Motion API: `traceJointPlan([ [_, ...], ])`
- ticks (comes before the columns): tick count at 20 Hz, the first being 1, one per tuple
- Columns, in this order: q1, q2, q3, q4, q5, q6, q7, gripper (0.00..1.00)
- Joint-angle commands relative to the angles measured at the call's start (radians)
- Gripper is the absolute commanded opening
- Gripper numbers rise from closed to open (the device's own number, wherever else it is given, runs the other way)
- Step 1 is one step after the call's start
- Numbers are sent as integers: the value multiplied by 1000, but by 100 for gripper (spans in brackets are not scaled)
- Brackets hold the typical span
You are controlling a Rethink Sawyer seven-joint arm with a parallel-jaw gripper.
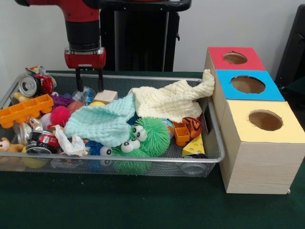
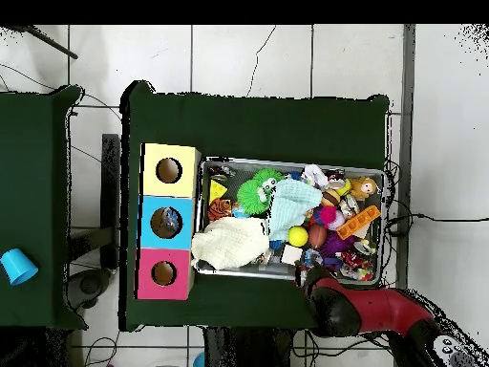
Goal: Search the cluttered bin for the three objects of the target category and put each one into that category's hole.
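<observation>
The arm hangs over the wire bin [image 1: 212, 125] at about eleven o'clock in the front view, its pincer [image 1: 88, 78] spread apart and gripping nothing, fingertips just above the clutter near a wooden block [image 1: 106, 96]. Inside the bin, a mint cloth [image 1: 101, 123] lies at the centre, a cream cloth [image 1: 171, 98] drapes toward two o'clock against the box, and a green fuzzy toy with bulging eyes [image 1: 150, 136] sits at six o'clock. An orange brick [image 1: 25, 109] rests at nine o'clock. On the green bench [image 1: 143, 205], just beside the bin, stands the box with its red hole [image 1: 235, 58], blue hole [image 1: 248, 84] and yellow hole [image 1: 265, 120].
</observation>
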Motion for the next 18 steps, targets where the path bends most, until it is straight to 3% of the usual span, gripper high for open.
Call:
traceJointPlan([
  [1,-12,26,26,-62,-2,-4,51,100],
  [18,-69,33,71,-70,-11,25,6,100],
])
